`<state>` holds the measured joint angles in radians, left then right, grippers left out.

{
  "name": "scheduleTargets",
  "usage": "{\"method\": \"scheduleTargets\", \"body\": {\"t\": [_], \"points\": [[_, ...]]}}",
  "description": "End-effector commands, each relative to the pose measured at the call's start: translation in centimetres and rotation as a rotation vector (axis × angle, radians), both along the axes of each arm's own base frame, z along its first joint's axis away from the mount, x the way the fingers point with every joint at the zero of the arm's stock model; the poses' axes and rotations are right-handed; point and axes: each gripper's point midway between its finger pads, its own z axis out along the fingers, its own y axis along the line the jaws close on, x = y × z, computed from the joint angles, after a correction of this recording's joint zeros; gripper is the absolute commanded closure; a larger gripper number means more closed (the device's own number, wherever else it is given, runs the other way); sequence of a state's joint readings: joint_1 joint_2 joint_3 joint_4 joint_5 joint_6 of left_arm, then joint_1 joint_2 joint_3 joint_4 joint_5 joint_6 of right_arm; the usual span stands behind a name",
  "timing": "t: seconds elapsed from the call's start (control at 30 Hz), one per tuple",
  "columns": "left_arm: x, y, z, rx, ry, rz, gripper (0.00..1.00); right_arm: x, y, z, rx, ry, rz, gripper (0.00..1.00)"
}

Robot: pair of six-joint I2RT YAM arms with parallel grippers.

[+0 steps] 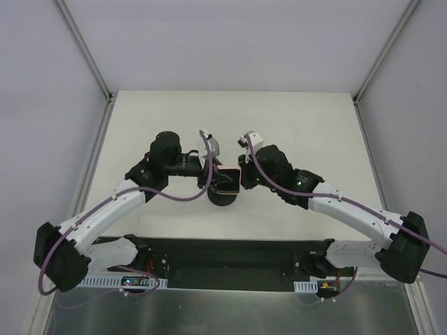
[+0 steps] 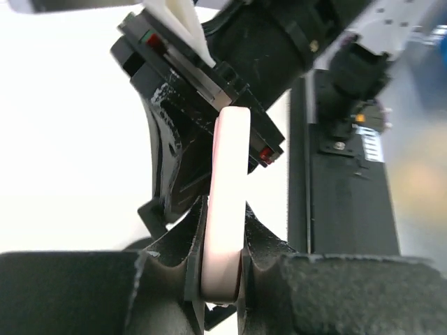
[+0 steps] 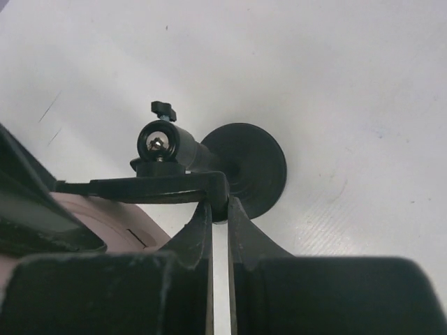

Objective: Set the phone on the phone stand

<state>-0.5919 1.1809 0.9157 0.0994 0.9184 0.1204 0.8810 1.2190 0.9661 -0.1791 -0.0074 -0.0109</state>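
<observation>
Phone (image 2: 230, 153) edge-on in left gripper (image 2: 224, 241) (phone stand (image 3: 255, 164) from right wrist)

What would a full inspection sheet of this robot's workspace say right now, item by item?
Surface: white table, faintly scratched.
Job's things: phone held edge-on; phone stand with its disc base off the table, just below the phone.
Clutter: nothing seen.
Grippers: left gripper, fingers shut on the phone's pale rim; right gripper, fingers shut on the stand's thin bracket.
Cables: purple cables run along both arms.
Surroundings: pale walls, metal frame posts, black base plate at the near edge.
</observation>
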Motion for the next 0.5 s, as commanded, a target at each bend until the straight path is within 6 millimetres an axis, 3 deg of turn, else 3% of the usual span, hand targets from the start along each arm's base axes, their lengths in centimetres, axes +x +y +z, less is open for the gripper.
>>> {"method": "scheduleTargets", "body": {"t": [0.0,0.07,0.1,0.17,0.33,0.47], "points": [[8.4,8.8,-1.7,0.118,0.012,0.88,1.0,2.2,-1.7,4.8,0.074,-0.204,-0.358,1.0],[9.4,11.0,-1.3,0.1,0.002,1.03,1.0,2.6,-2.1,5.3,0.094,-0.232,-0.472,0.99],[9.6,11.5,-1.5,0.102,0.005,1.078,1.0,1.7,-1.3,5.2,0.104,-0.232,-0.478,1.0],[10.4,12.4,-2.0,0.136,-0.014,1.163,1.0,1.8,-2.2,5.8,0.12,-0.267,-0.601,1.0],[11.5,13.0,-4.1,0.174,-0.017,1.235,1.0,-0.3,-2.0,6.9,0.117,-0.331,-0.699,1.0],[11.6,12.8,-4.3,0.132,-0.012,1.253,1.0,-2.2,-0.2,8.2,0.13,-0.363,-0.683,1.0]]}}
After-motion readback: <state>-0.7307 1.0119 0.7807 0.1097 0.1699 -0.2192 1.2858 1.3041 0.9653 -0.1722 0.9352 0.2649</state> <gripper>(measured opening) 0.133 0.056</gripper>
